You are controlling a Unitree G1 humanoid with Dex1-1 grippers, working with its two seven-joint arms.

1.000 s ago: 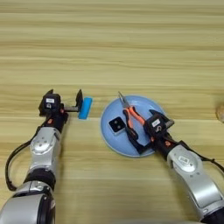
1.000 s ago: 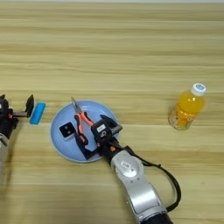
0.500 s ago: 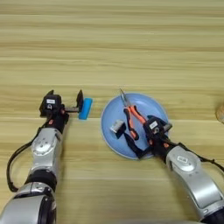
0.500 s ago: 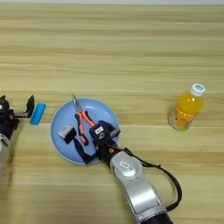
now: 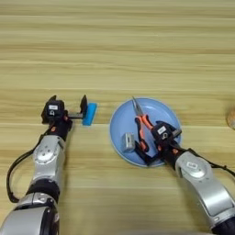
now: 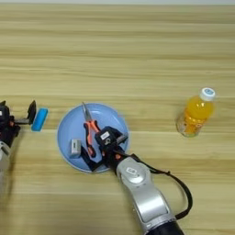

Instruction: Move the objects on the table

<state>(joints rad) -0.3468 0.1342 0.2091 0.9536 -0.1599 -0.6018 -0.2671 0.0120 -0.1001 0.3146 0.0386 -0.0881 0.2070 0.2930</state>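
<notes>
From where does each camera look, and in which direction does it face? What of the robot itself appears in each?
Left eye view: on the head, facing down at the table; it shows the left forearm, the open left gripper beside a blue block, and the right gripper over the plate.
Right eye view: same head, reaching further right to a juice bottle; the left gripper sits at the edge.
Both share the plate, pliers and grey block.
</notes>
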